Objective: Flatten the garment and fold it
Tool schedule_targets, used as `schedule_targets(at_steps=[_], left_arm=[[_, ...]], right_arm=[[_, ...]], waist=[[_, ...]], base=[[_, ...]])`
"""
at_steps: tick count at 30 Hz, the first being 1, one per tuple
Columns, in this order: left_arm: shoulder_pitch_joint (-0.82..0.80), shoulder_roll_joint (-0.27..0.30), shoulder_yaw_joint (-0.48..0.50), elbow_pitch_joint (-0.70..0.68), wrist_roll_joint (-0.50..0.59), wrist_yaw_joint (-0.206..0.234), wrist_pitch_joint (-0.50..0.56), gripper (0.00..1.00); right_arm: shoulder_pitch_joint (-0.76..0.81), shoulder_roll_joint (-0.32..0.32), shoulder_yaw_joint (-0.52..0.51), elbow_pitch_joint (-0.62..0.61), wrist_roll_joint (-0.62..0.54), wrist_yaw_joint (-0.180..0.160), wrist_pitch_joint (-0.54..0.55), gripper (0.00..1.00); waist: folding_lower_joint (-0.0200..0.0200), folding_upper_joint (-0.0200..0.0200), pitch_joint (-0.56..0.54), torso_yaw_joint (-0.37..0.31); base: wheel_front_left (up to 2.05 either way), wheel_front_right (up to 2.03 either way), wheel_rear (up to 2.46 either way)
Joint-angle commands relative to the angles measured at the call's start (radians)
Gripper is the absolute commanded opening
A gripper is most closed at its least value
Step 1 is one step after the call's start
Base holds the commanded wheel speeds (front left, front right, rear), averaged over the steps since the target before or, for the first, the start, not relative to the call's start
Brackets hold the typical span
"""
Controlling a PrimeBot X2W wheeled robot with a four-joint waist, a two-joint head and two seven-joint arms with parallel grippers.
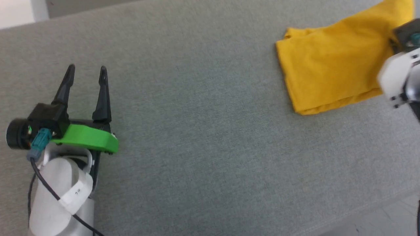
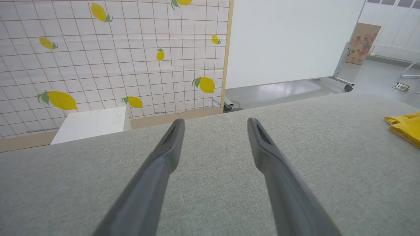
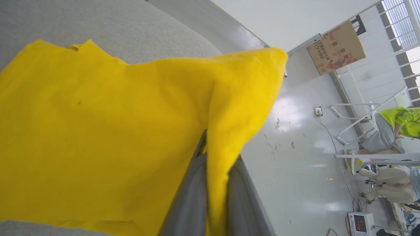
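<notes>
The mustard-yellow garment (image 1: 331,62) lies folded on the grey table (image 1: 203,137) at the far right, plain side up, its print hidden. In the right wrist view the garment (image 3: 98,131) drapes over my right gripper (image 3: 215,154), whose two fingers are shut on a pinched fold of the cloth, lifting that edge. The right wrist housing (image 1: 402,72) shows at the head view's right edge, fingers hidden there. My left gripper (image 1: 87,70) hovers open over bare table at the left, far from the shirt. A corner of the garment (image 2: 405,129) shows at the left wrist view's right edge, beyond the left gripper (image 2: 215,123).
A lemon-patterned wall panel (image 2: 111,55) and a white box (image 2: 92,124) stand beyond the table's far edge. A white board on wheels (image 2: 288,42) is further back. The table's near edge (image 1: 377,206) meets floor at lower right. People sit by a rack (image 3: 387,144) across the room.
</notes>
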Motion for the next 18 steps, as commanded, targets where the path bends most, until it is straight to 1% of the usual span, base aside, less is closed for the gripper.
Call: schedule_targets(at_steps=[1, 4, 9, 14, 18], left_arm=[[-0.024, 0.018, -0.007, -0.014, 0.005, -0.002, 0.010, 1.00], [-0.042, 0.037, -0.022, -0.042, 0.005, -0.004, 0.031, 1.00], [-0.062, 0.067, -0.036, -0.086, 0.007, -0.004, 0.066, 1.00], [-0.076, 0.083, -0.037, -0.118, 0.002, -0.004, 0.084, 1.00], [-0.071, 0.093, -0.034, -0.135, 0.000, -0.001, 0.091, 1.00]], right_arm=[[-0.031, -0.008, -0.029, 0.022, -0.017, -0.002, -0.023, 0.00], [-0.064, -0.014, -0.112, 0.085, -0.061, -0.002, -0.071, 0.00], [-0.111, 0.006, -0.259, 0.148, -0.140, -0.002, -0.125, 0.00], [-0.141, 0.024, -0.391, 0.171, -0.226, -0.002, -0.156, 0.00], [-0.153, 0.043, -0.469, 0.185, -0.293, -0.002, -0.177, 0.00]], waist=[[-0.0001, -0.0001, 0.101, -0.053], [-0.0001, -0.0001, 0.137, -0.041], [-0.0001, -0.0001, 0.190, -0.012], [-0.0001, -0.0001, 0.224, 0.021], [-0.0001, -0.0001, 0.231, 0.034]], base=[[0.00, 0.00, 0.00], [0.00, 0.00, 0.00], [0.00, 0.00, 0.00], [0.00, 0.00, 0.00], [0.00, 0.00, 0.00]])
